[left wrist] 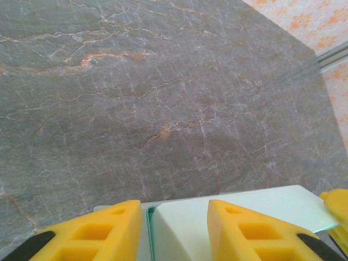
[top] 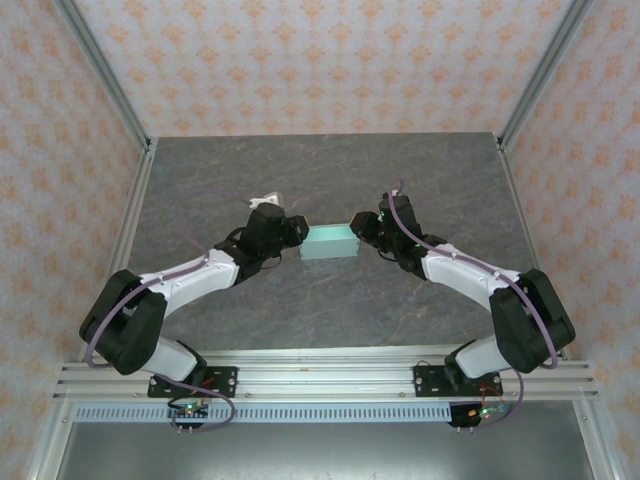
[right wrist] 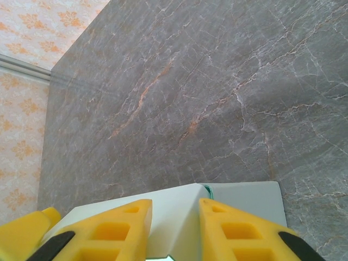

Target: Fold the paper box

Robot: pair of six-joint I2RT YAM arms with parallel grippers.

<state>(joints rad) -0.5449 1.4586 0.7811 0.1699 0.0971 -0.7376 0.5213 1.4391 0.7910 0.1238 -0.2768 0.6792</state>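
Observation:
The paper box is a small pale mint-blue open-topped shape lying in the middle of the dark marbled table, held between the two arms. My left gripper is at its left end. In the left wrist view the yellow fingers straddle that end of the box, and a thin teal slit shows between an end flap and the box wall. My right gripper is at the right end. Its fingers are parted around the corner ridge of the box.
A small white piece sits on top of the left wrist. Aluminium frame rails and patterned walls bound the table on the left, right and far sides. The arm bases sit on the near rail.

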